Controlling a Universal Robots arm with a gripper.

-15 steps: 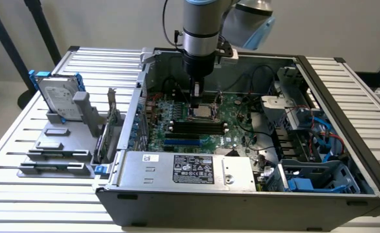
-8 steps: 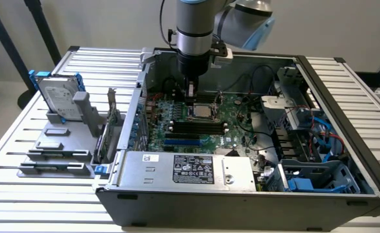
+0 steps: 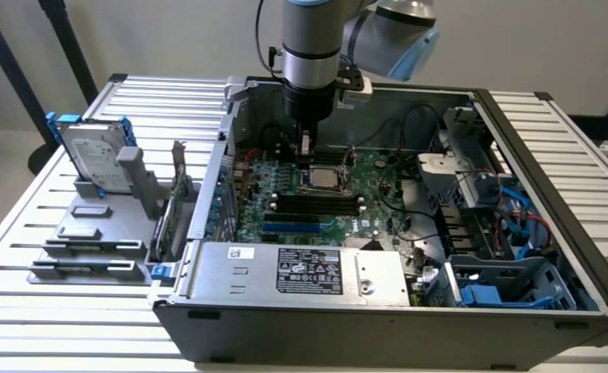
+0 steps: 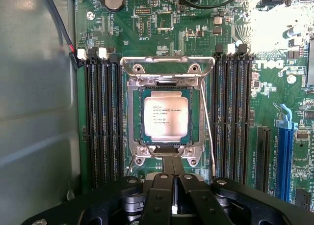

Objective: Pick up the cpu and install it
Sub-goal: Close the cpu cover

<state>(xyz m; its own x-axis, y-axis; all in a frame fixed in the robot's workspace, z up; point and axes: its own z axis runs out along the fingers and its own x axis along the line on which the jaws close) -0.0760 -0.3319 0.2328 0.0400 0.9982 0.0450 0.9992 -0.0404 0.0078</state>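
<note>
While the open computer case holds the green motherboard, the gripper hangs over it with jaws pressed together and empty, and the cpu lies just ahead of its tips, flat in the socket, square, with dull silver top and pale rim.

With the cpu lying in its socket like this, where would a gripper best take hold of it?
Probably from straight above, by two opposite edges of the raised metal top of the cpu: it lies flat, sunk in the socket frame, so no side approach fits.
</note>
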